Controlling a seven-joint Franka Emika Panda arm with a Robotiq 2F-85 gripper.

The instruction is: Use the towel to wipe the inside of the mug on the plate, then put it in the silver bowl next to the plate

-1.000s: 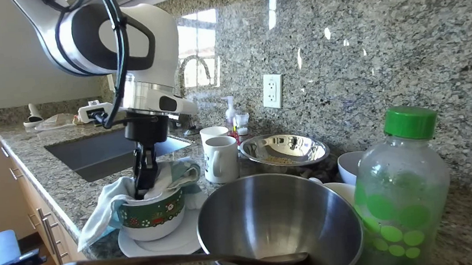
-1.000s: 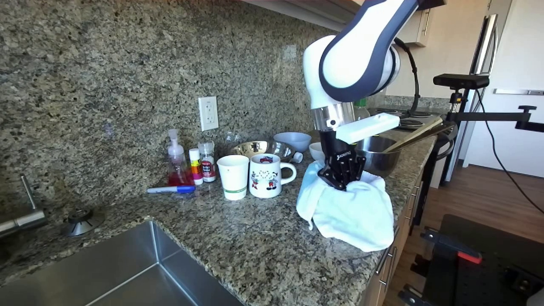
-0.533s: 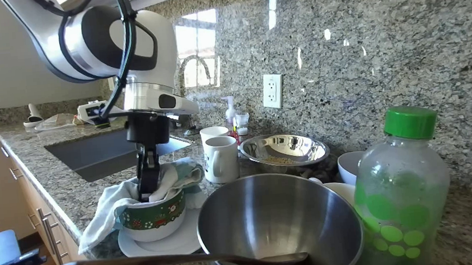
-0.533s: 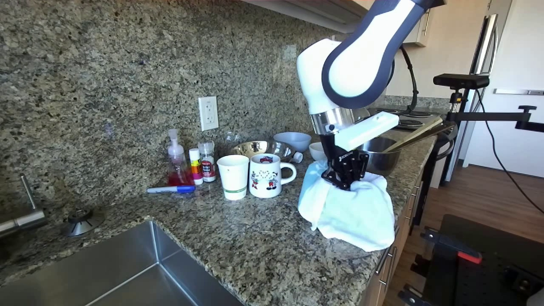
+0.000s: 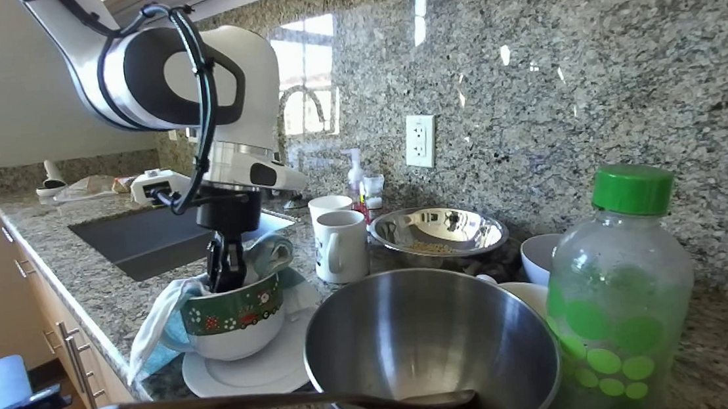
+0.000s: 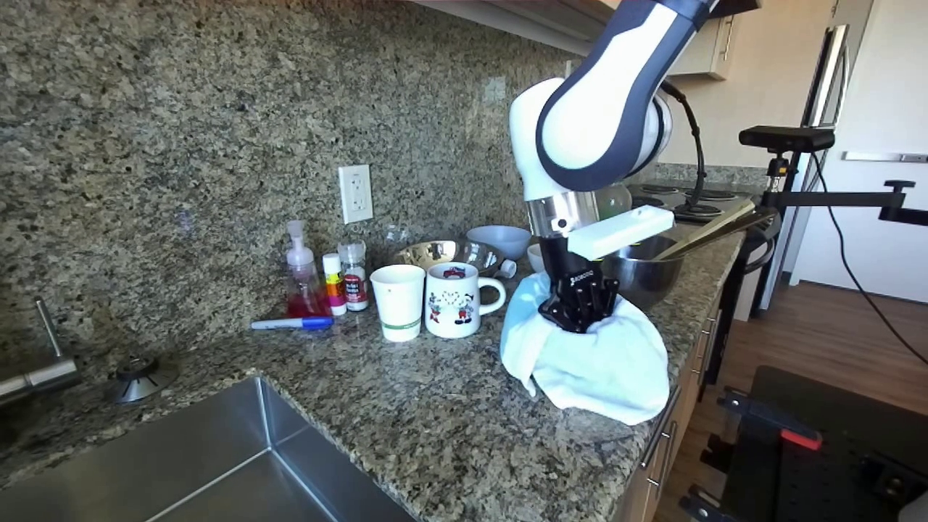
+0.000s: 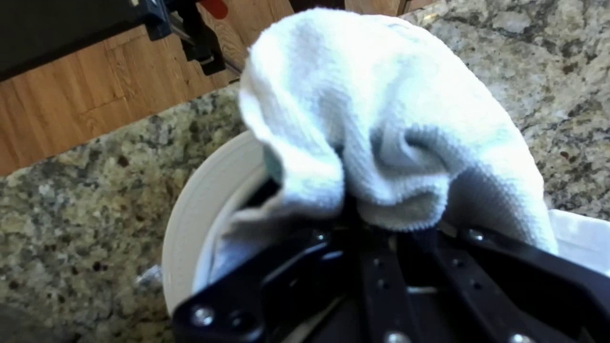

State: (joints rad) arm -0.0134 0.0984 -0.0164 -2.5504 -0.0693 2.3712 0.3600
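The mug (image 5: 235, 316), squat and banded in green, sits on the plate (image 5: 253, 373), and the towel (image 6: 594, 366) is stuffed into its mouth, with loose ends draped down its outside. The gripper (image 5: 226, 284) points down into the mug, its fingers pressed together and pinching the towel (the very tips are buried in cloth, so exactly which fold they have is hidden). From the wrist, the towel bunches in thick pale folds right against the fingers, an arc of the plate showing past it. In an exterior view the same cloth covers the mug from sight.

Just beside the mug stands the silver bowl (image 5: 415, 332), a dark wooden spoon (image 5: 236, 405) resting in it with the handle out over the rim. Farther from the mug, past that bowl, is a green-capped bottle (image 5: 619, 301). On the mug's backsplash (image 5: 557, 82) side, a picture-printed cup (image 6: 453, 304) and a tall white cup (image 6: 399, 304) stand close together. The sink (image 6: 181, 442) lies across the mug from the silver bowl.
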